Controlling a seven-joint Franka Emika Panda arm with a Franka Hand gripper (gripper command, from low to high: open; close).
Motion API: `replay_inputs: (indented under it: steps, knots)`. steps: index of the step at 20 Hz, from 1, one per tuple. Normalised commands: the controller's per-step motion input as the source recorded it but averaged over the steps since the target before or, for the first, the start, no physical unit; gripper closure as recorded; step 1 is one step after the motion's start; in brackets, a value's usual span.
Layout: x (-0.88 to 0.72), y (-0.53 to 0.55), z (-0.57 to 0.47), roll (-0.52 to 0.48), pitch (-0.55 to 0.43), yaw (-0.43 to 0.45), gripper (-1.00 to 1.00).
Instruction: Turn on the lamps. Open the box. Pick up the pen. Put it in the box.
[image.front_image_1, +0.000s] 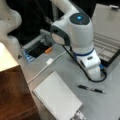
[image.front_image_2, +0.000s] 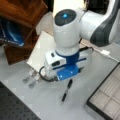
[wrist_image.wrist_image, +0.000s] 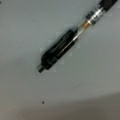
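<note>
On table: box (image.front_image_1: 107, 37) open | pen (image.front_image_2: 66, 90) outside | pincer seen

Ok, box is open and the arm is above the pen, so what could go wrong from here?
1. The pen lies flat on the table, so a pinch could slide or roll it.
2. The arm's black cable loops close to the pen and might nudge it.
3. The end effector isn't visible in the wrist view, so alignment can't be confirmed.
</note>
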Motion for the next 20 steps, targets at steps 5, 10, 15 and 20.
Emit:
replay_inputs:
  steps: [5, 10, 15, 20]
  knots:
    - [0.25, 0.03, -0.09, 0.066, 0.088, -0.15, -1.0]
    - [0.26, 0.01, -0.15, 0.029, 0.032, -0.168, -1.0]
    - [0.25, 0.0, -0.1, 0.003, 0.02, -0.133, -1.0]
    - [0.21, -0.02, -0.05, -0.033, 0.022, -0.086, -1.0]
